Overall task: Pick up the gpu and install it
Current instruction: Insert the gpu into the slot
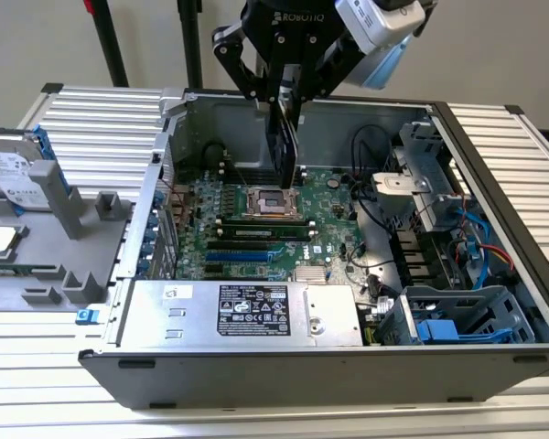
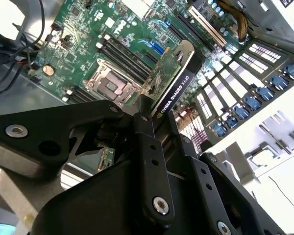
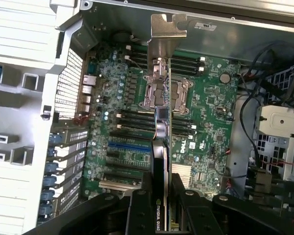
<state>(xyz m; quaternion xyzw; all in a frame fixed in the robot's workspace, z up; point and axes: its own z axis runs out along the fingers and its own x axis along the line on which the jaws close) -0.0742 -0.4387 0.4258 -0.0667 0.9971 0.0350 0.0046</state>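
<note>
Saw a ribbed silver metal tabletop (image 1: 494,128) carrying an open grey steel computer case (image 1: 256,375), side panel off and insides facing up. Found the large green motherboard (image 1: 334,197) lying flat across its floor, lined with long black slots and a square metal CPU socket (image 1: 270,201). Noted a boxy silver power supply (image 1: 247,311) along the case's near wall in the exterior view. Spotted a grey moulded fixture (image 1: 64,238) to the exterior view's left, with a silver hard drive (image 1: 14,169) with blue rails on it.

Saw the black gripper (image 1: 286,102) hanging over the open case, its 2 fingers (image 2: 146,147) clamped on the gpu (image 1: 286,151), 1 against each flat face. Found the card held on edge between them, reaching out past the fingertips toward the motherboard and poised above it near the CPU socket. Made out, in the second wrist view, a green circuit face on 1 side and a smooth black cooler on the other. Saw, in the first wrist view, its thin edge running away from the fingers to a bent silver end bracket (image 3: 167,29).
</note>
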